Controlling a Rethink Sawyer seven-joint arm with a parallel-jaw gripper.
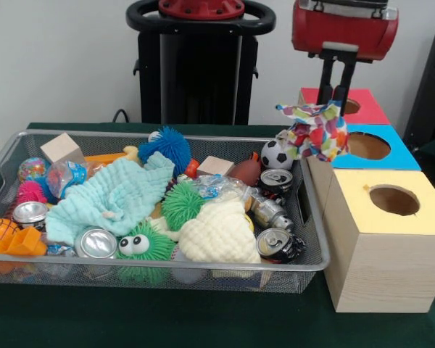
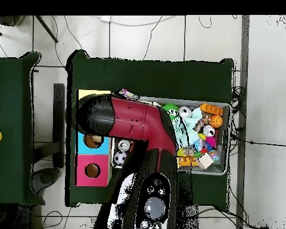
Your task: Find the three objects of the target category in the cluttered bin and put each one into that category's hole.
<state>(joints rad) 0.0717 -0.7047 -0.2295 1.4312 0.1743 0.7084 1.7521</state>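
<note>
Front view: the gripper (image 1: 338, 93) hung above the row of wooden boxes, closed on a crumpled multicoloured patterned cloth (image 1: 315, 132). The cloth dangled beside the blue-topped box's round hole (image 1: 368, 146), between the wire mesh bin (image 1: 313, 239) and the boxes. The red-topped box (image 1: 366, 106) stood behind, the yellow-topped box (image 1: 394, 200) in front. A pale mint cloth (image 1: 116, 194) and a cream knitted cloth (image 1: 216, 232) lay in the bin among balls and cans.

Overhead view: the red and black arm (image 2: 133, 122) covered most of the yellow-topped box; the gripper itself was hidden. The bin (image 2: 224, 169) rested on the green table (image 2: 151, 74).
</note>
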